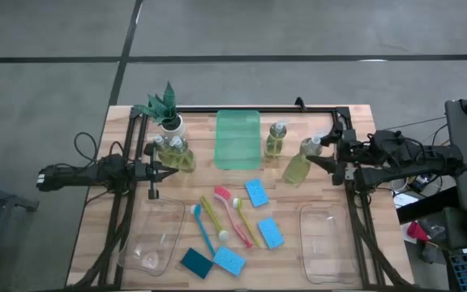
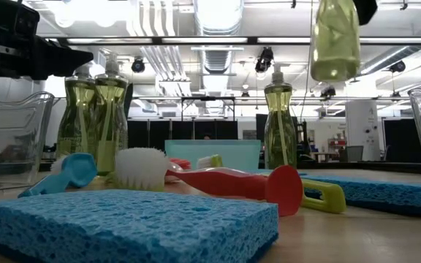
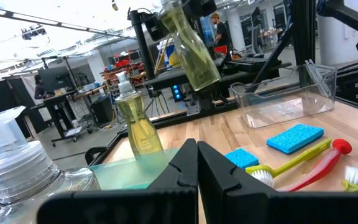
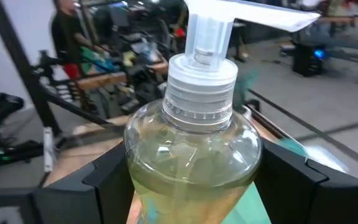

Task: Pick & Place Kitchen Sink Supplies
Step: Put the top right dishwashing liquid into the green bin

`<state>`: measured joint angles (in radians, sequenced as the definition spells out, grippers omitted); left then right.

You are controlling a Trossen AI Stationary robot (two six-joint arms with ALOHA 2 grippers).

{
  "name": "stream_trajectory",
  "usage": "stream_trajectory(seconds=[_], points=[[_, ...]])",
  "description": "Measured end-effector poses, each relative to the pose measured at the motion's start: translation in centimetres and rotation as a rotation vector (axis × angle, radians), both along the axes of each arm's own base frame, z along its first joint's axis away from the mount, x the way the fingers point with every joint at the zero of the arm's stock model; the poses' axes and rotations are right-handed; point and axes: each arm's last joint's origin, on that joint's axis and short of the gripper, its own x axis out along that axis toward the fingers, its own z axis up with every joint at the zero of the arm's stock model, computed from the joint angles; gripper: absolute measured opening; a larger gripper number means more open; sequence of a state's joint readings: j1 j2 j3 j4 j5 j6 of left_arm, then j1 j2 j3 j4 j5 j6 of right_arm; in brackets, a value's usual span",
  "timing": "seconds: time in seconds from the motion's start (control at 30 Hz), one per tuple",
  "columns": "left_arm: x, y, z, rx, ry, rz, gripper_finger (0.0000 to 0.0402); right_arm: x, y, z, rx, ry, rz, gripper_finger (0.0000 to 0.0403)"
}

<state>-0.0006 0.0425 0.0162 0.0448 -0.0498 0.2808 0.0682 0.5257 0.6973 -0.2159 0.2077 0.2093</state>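
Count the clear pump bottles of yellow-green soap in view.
4. Two clear pump bottles stand together beside the potted plant, one stands right of the green tray, and one is lifted by the right gripper.

Room around me, itemised. Floor (image 1: 55, 49): grey concrete, crossed by dark seams. My desk (image 1: 347, 251): pale wood planks, black frame (image 1: 250, 108) along its far edge. Ceiling (image 2: 218, 29): exposed white ducts and pipes, bright strip lights. Far wall: a row of dark panels (image 2: 181, 131). Beyond the desk: workbenches with monitors (image 3: 55, 79), cluttered shelving, a person (image 3: 217, 25) standing well apart.
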Motion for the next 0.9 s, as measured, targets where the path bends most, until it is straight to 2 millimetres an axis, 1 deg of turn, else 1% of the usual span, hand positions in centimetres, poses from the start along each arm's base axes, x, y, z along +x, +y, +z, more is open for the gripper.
stream_trajectory(seconds=[0.1, 0.17, 0.23, 0.4, 0.5, 0.63, 0.73, 0.8, 0.9], points=[[0.0, 0.0, 0.0, 0.000, 0.000, 0.000, 0.0000, 0.8, 0.1, 0.9, -0.028, -0.091, 0.014, 0.0269], [0.0, 0.0, 0.0, 0.000, 0.000, 0.000, 0.0000, 1.3, 0.0, 1.5, -0.058, -0.159, -0.013, 0.0270], [0.0, 0.0, 0.0, 0.000, 0.000, 0.000, 0.0000, 1.6, -0.2, 2.0, -0.106, -0.193, -0.088, 0.0269], [0.0, 0.0, 0.0, 0.000, 0.000, -0.003, 0.0000, 2.2, -1.0, 3.1, -0.244, -0.263, -0.335, 0.0270], [0.0, 0.0, 0.0, 0.000, 0.000, -0.003, 0.0000, 2.5, -1.5, 3.7, -0.315, -0.305, -0.436, 0.0270], [0.0, 0.0, 0.0, 0.000, 0.000, -0.002, 0.0000, 3.4, -2.5, 3.9, -0.389, -0.299, -0.510, 0.0270], [0.0, 0.0, 0.0, 0.000, 0.000, -0.002, 0.0000, 4.3, -3.5, 4.5, -0.411, -0.254, -0.564, 0.0270], [0.0, 0.0, 0.0, 0.000, 0.000, -0.003, 0.0000, 5.3, -4.3, 5.0, -0.430, -0.240, -0.564, 0.0270], [0.0, 0.0, 0.0, 0.000, 0.000, -0.002, 0.0000, 7.2, -5.5, 5.9, -0.446, -0.216, -0.521, 0.0270]])
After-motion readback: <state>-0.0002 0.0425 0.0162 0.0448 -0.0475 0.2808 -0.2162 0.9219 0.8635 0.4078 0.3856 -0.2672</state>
